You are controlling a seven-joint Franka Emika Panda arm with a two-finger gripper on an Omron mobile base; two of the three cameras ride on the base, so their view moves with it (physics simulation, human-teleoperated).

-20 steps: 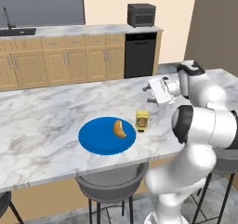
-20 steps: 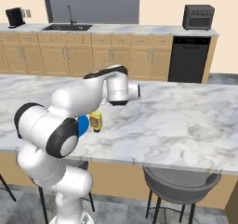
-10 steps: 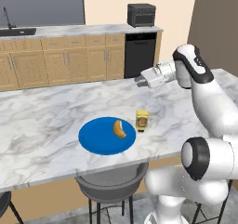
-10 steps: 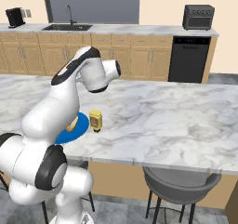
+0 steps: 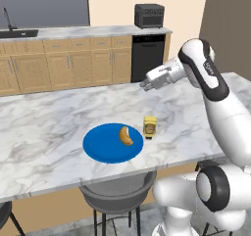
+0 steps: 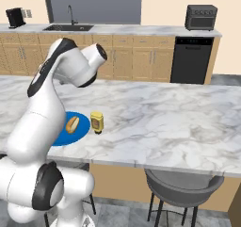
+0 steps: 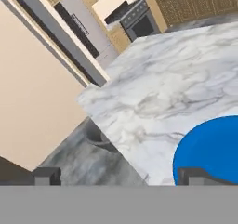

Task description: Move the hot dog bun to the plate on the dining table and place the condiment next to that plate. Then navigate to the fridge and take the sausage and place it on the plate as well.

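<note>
Marble covers the dining table (image 5: 44,117), and toward its near edge lies the plate (image 5: 103,147), bright blue, with the hot dog bun (image 5: 126,135) on its right half. Just right of the plate, apart from its rim, stands the condiment (image 5: 150,126) upright; its label lettering is too small to read. Farther back and raised above the tabletop, the gripper (image 5: 143,85) is empty, fingers spread wide.

The plate (image 5: 105,146) lies on the dining table (image 5: 49,117) near its front edge. The hot dog bun (image 5: 126,135) rests on the plate's right part. The condiment (image 5: 150,126) stands upright just right of the plate.
</note>
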